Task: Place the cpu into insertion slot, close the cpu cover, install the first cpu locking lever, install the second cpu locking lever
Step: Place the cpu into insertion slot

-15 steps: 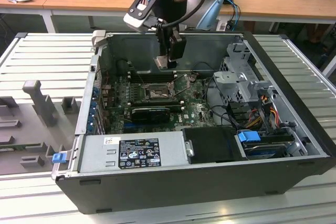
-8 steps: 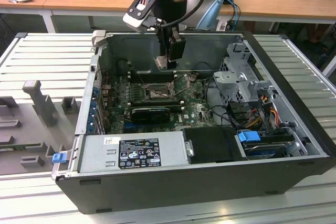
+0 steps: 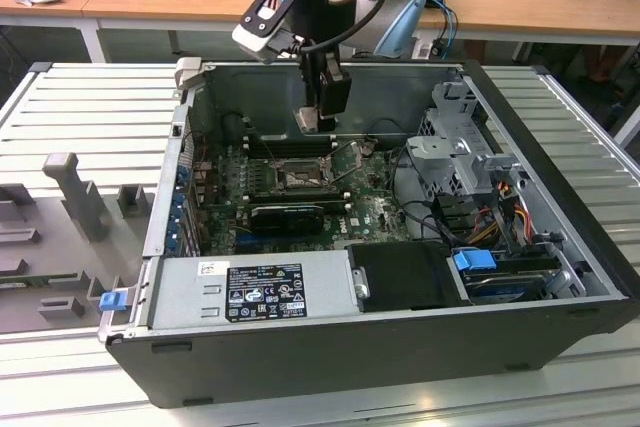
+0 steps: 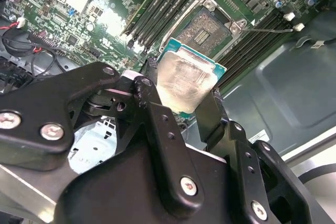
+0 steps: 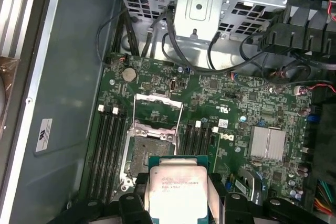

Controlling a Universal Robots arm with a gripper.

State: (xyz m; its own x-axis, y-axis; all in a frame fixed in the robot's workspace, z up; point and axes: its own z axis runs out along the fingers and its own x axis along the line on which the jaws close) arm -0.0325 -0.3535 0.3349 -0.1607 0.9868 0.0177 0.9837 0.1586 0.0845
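1. The cpu (image 5: pixel 177 190) is pinched by its two opposite edges between the black fingers (image 5: pixel 138 188) of the gripper (image 5: pixel 178 195), as seen in both wrist views.
2. In the second wrist view the silver-grey metal face of the cpu (image 4: pixel 188 83) is turned toward the camera, with its green edge visible, and the gripper (image 4: pixel 181 106) is closed on it from either side.
3. The cpu is held in the air above the green motherboard (image 5: pixel 236 114) and is not seated. In the first wrist view it is seen just beside the insertion slot (image 5: pixel 148 153), overlapping that slot's near edge.
4. The insertion slot (image 4: pixel 207 29) is left uncovered, and its brown pin field is exposed inside a metal rim.
5. The cpu cover (image 5: pixel 158 110) is swung open off the slot, and its square window is seen at the side of the slot away from the gripper.
6. A thin metal locking lever (image 4: pixel 269 30) is seen beside the slot, clear of it.
7. Long black memory slots (image 5: pixel 107 150) are set on both sides of the insertion slot.
8. In the exterior view the gripper (image 3: pixel 325 115) is lowered into the open computer case (image 3: pixel 330 347), above the far part of the board and just beyond the insertion slot (image 3: pixel 300 177).
9. The case is laid on its side on a ribbed metal bench (image 3: pixel 90 112).
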